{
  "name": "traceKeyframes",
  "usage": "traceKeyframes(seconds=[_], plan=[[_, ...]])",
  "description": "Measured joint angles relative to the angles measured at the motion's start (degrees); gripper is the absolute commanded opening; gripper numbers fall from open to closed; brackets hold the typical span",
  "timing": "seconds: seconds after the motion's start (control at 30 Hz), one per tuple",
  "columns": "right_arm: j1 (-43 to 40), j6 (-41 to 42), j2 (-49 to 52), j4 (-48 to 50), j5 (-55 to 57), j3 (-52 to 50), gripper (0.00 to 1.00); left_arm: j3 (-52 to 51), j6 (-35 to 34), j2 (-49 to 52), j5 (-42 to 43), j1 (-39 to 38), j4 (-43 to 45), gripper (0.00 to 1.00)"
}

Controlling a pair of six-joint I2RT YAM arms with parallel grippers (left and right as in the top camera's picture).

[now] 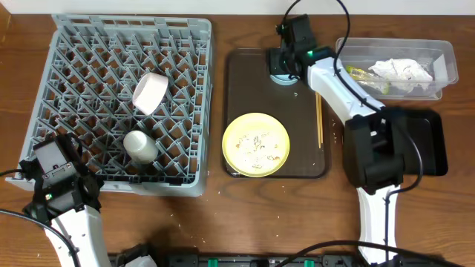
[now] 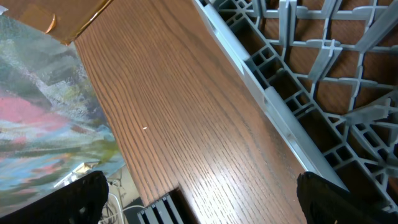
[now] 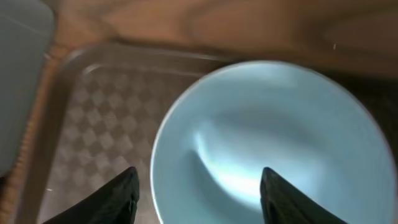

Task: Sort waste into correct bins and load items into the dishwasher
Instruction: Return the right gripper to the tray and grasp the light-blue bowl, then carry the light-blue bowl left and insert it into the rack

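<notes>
Loosely, the open, empty right gripper point(image 3: 199, 177) straddles the light blue bowl's point(image 3: 273, 130) rim.

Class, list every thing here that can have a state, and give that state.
pinkish-white bowl: tipped in the dish rack
cream cup: in the dish rack
yellow plate: flat, crumbs on it
blue bowl: upright, empty
clear tub: holds napkin
right end effector: open, straddling blue bowl's rim
left end effector: open, empty
</notes>
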Motion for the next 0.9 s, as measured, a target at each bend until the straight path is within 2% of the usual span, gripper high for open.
traceKeyframes(seconds=[0.07,0.2,0.27,0.47,0.73,0.9], plan=[[0.4,-0.5,0.9,-0.8,0.3,0.0,0.50,0.0,0.0,0.0,0.0,0.0,0.0,0.98],[1.7,-0.9,1.6,-1.2,0.9,0.0,0.46,0.0,0.0,0.0,0.0,0.0,0.0,0.98],[2.4,-1.1,1.6,-1.2,0.9,0.0,0.39,0.0,0.0,0.0,0.0,0.0,0.0,0.98],[3.7,-1.5,1.6,-2.1,1.0,0.0,0.01,0.0,0.0,0.0,0.0,0.0,0.0,0.98],[3.8,-0.8,-0.3,-2.9,0.6,0.0,0.01,0.0,0.0,0.0,0.0,0.0,0.0,0.98],[3.9,0.7,-5.3,0.5,-6.4,-0.1,0.01,0.0,0.0,0.0,0.0,0.0,0.0,0.98]])
